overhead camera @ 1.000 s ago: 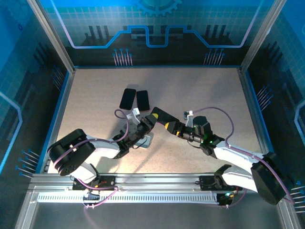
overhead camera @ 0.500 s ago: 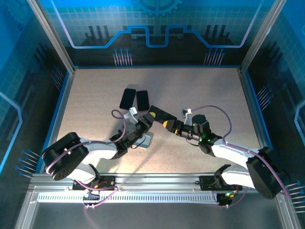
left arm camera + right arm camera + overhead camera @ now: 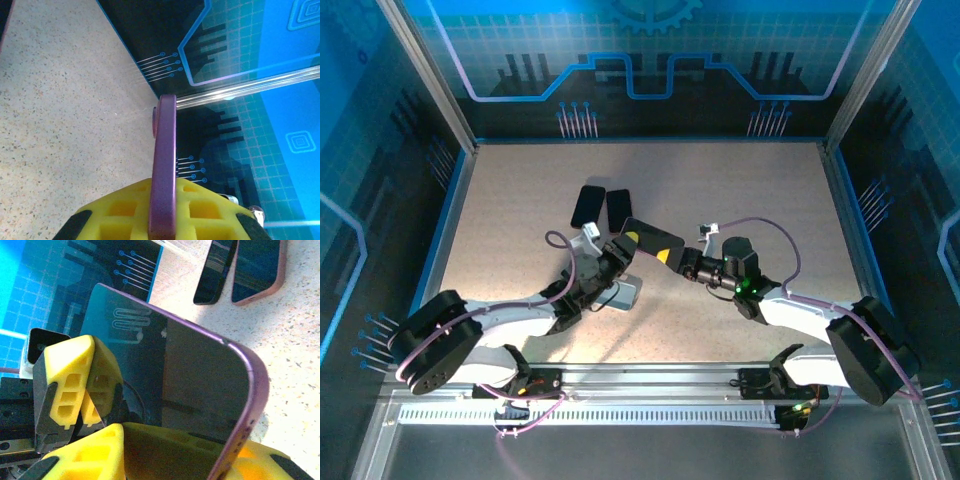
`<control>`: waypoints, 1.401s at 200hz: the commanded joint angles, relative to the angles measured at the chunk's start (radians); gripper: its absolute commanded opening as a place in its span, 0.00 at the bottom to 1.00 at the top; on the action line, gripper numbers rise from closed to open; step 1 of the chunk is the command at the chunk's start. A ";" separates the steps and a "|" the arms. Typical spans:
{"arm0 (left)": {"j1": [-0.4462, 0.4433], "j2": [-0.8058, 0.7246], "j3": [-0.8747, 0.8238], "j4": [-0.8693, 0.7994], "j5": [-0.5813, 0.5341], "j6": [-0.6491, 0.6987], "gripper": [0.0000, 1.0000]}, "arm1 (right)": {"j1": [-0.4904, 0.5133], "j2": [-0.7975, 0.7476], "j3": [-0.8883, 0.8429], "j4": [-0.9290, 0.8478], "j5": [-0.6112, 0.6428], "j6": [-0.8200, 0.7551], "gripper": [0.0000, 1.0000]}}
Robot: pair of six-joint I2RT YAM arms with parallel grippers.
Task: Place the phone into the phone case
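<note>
**A:** Where is the phone?

**B:** The dark, glossy flat phone (image 3: 653,238) with the purple rim is held up off the table, near its middle, between the two arms.

**A:** What has hold of it?

**B:** The left tool. The left gripper (image 3: 622,249) has its yellow fingers (image 3: 125,210) pressed on either side of the phone. In the left wrist view the purple rim stands edge-on and rises straight out from between them. The right gripper (image 3: 674,258) is closing around the opposite end. In the right wrist view one yellow finger (image 3: 85,452) lies against the glossy face and the other sits behind the rounded purple corner.

**A:** And round about it?

**B:** Two flat things lie side by side on the speckled beige tabletop (image 3: 760,190), just beyond the left gripper. One is a black flat slab (image 3: 587,205). To the right of it is a dark slab with a pinkish-purple rim (image 3: 618,209). The two are very close together, and both are apart from the held phone.

**A:** Which of them is the case?

**B:** I cannot tell from these views.
</note>
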 commanded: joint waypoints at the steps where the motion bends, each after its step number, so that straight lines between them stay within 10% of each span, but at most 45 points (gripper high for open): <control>1: -0.032 -0.052 0.017 0.018 0.088 0.057 0.00 | -0.023 0.018 0.007 -0.020 0.114 -0.040 0.20; 55: -0.032 -0.057 0.005 0.010 0.074 0.064 0.05 | -0.024 -0.024 -0.002 -0.048 0.103 -0.035 0.00; 280: -0.032 -0.172 -0.018 -0.192 -0.006 0.129 0.39 | 0.020 -0.225 -0.044 -0.219 0.113 -0.034 0.00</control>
